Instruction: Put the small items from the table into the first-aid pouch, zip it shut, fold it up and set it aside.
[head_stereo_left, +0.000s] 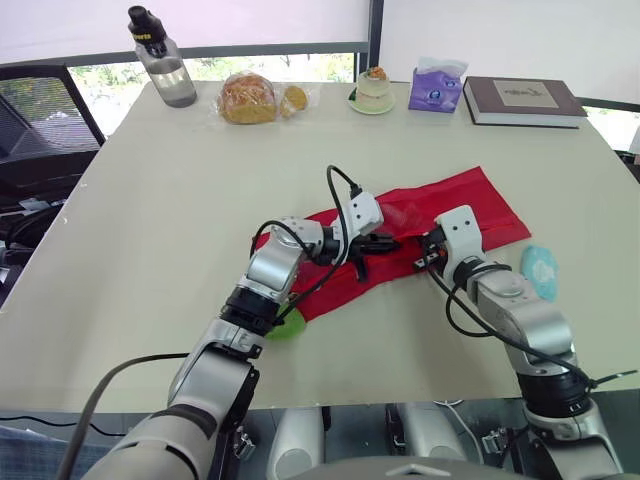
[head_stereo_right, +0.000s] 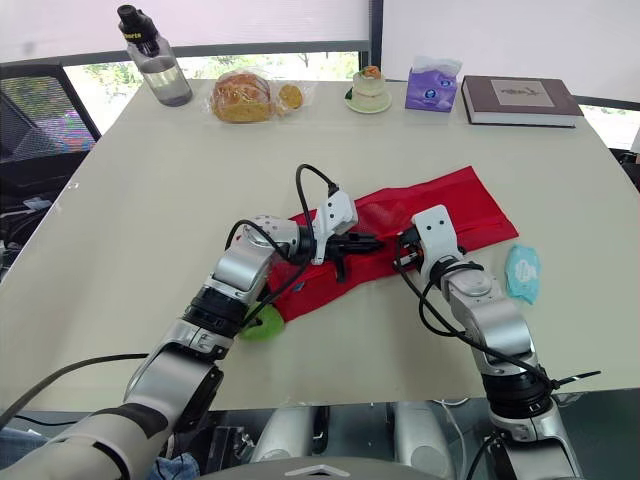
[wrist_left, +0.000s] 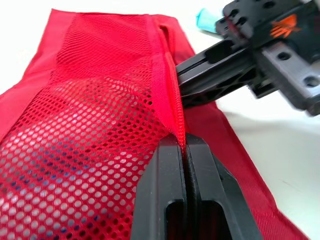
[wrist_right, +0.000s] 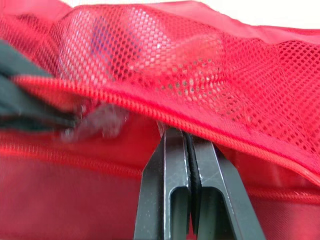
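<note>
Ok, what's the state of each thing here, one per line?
pouch: unfolded, zip looks open.
left pincer: shut on the pouch's zipper edge.
right pincer: shut, tips under the pouch's zipper edge.
blue packet: on table, outside pouch.
green item: on table, outside pouch.
bottle: upright, capped.
book: closed.

Red mesh pouch (head_stereo_left: 488, 205) unfolded flat mid-table — pale-blue packet (head_stereo_left: 539, 270) beside one end, green item (head_stereo_left: 286, 325) by the other

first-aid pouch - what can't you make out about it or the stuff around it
- Contents of the first-aid pouch: left wrist view, only dim shapes behind the mesh.
- Silvery blur at the zipper: right wrist view, too blurred to name.
- Green item: head views, mostly hidden under the left arm.
</note>
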